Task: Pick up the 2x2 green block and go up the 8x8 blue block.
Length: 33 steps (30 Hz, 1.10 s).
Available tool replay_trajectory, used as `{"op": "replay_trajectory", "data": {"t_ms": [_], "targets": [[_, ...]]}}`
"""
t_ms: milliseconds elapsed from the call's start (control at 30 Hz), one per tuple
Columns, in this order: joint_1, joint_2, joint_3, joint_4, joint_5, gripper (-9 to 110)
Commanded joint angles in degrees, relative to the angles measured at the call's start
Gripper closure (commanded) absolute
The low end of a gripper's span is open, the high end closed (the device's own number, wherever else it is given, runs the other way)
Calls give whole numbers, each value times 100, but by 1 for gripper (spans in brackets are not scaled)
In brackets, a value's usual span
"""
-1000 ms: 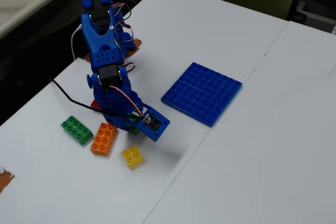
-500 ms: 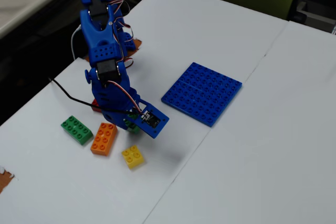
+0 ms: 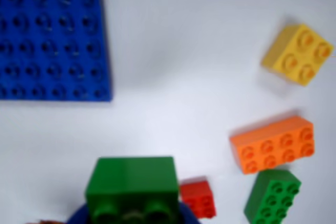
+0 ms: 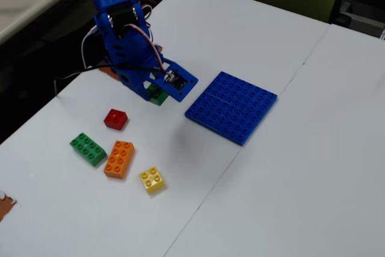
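The 2x2 green block (image 3: 131, 179) sits in my gripper (image 3: 132, 208) at the bottom of the wrist view, with two of its studs facing the camera. In the fixed view my gripper (image 4: 160, 93) is shut on the green block (image 4: 157, 96) and holds it a little above the white table, left of the 8x8 blue block (image 4: 231, 106). The 8x8 blue block (image 3: 52, 35) lies flat at the top left of the wrist view, apart from the green block. Only a curved blue part of the gripper shows under the block in the wrist view.
A small red brick (image 4: 115, 118) (image 3: 198, 199), a long green brick (image 4: 88, 148) (image 3: 272, 196), an orange brick (image 4: 119, 159) (image 3: 273, 144) and a yellow brick (image 4: 153, 179) (image 3: 297, 53) lie on the table, on the far side of my gripper from the plate.
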Motion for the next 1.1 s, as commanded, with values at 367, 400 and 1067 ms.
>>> {"op": "replay_trajectory", "data": {"t_ms": [367, 400, 1067], "targets": [[-2364, 694, -967, 44, 2892, 101], [-2470, 589, -1160, 44, 3023, 101], [-2689, -1301, -3340, 123, 1811, 101]]}}
